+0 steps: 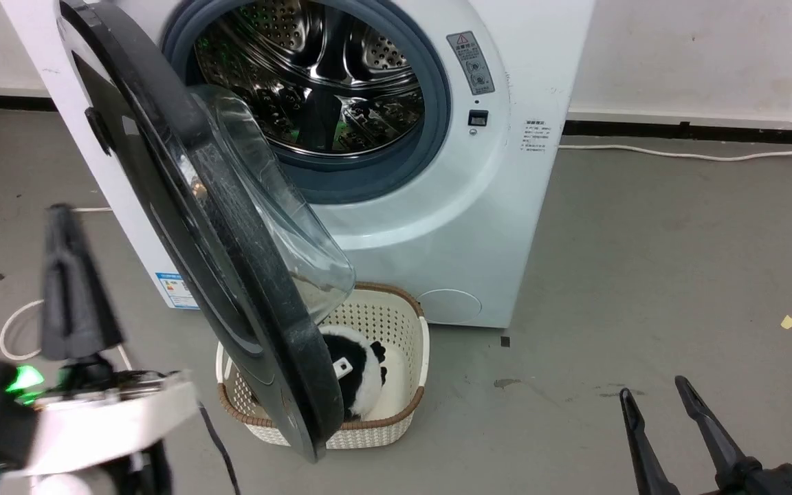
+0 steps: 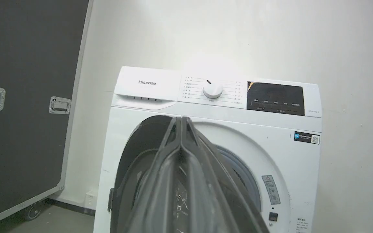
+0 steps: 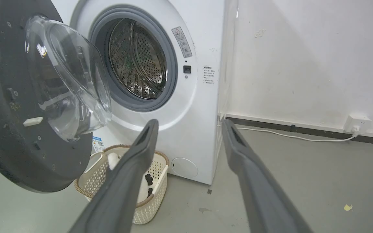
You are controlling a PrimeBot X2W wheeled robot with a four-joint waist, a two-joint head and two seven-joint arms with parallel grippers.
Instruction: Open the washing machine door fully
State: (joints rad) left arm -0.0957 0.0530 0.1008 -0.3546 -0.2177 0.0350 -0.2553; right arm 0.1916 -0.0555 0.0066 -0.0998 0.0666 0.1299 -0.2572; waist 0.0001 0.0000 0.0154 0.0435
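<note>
Black-rimmed and glossy, the door stands out about square to the front of the washing machine. It is hinged at the machine's left side, and its glass bowl faces the open drum. Its free edge hangs over a cream basket on the floor by the machine's front foot; whether the rim clears the basket cannot be told.

The left gripper has its fingers pressed together on nothing. It is off the door's outer face, well apart from it, with its tips aimed at the door's edge in the left wrist view. The right gripper is spread wide and empty, well above the floor and well apart from the machine.

The main hazard seems to be the left arm's place. The door has to swing further toward that side, so the arm appears to sit in its path. A push on the outer face would drive the door shut instead. Closed fingers pressing on the slick rim could slide off. The lower rim may also snag the basket and drag it. A pale cable lies on the floor near the left arm and could get caught.
</note>
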